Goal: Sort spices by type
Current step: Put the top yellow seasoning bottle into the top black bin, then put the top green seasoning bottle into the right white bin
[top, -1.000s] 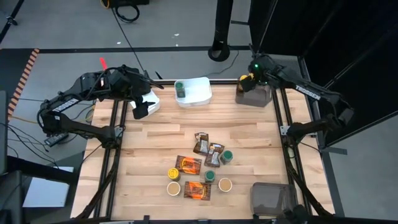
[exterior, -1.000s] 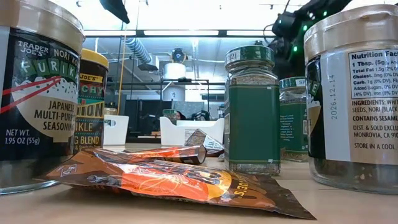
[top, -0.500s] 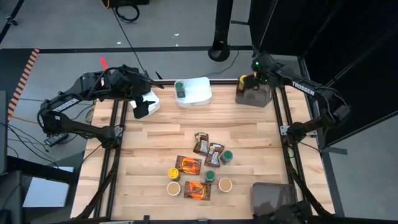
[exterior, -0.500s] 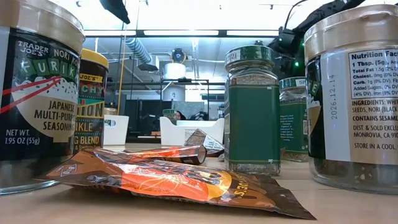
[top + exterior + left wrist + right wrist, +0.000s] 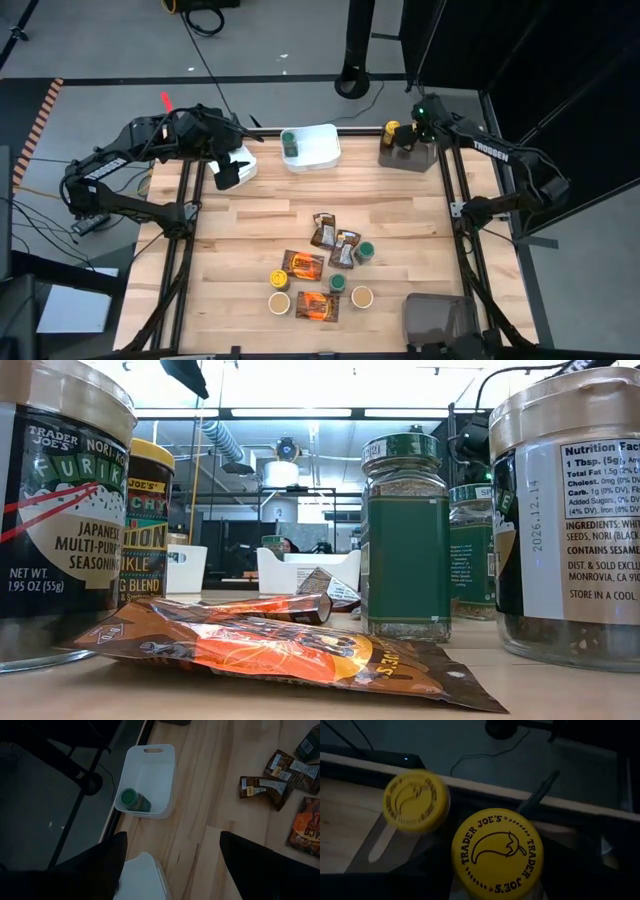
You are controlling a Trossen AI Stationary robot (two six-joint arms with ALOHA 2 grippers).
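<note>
My right gripper (image 5: 405,135) is above the grey-brown bin (image 5: 410,157) at the table's far right corner, shut on a yellow-lidded jar (image 5: 496,852). A second yellow-lidded jar (image 5: 415,800) shows blurred beside it, and a yellow lid (image 5: 391,129) shows at the bin's far left corner. My left gripper (image 5: 172,870) is open and hovers over a white tub (image 5: 142,880) at the far left. Another white tub (image 5: 318,150) holds a green-lidded jar (image 5: 134,800). Foil packets (image 5: 303,265) and more jars (image 5: 365,251) lie mid-table. My right gripper comes at the yellow-lidded jar from above, pointing down, and the jar's lid (image 5: 496,820) faces the wrist camera. The lid hides where the fingers meet the jar. The jar stands upright in the hold, over the bin.
A second grey-brown bin (image 5: 435,318) sits at the near right corner. Packets (image 5: 317,306), (image 5: 323,230), (image 5: 345,247) and yellow-lidded (image 5: 279,278), tan-lidded (image 5: 361,296) and green-lidded (image 5: 338,283) jars cluster mid-table. Bare wood lies between the cluster and the far containers.
My right arm has shifted a little toward the table's right edge over the far right bin, and in the low view its gripper has come down slightly. The left arm and the spices on the table have kept still.
</note>
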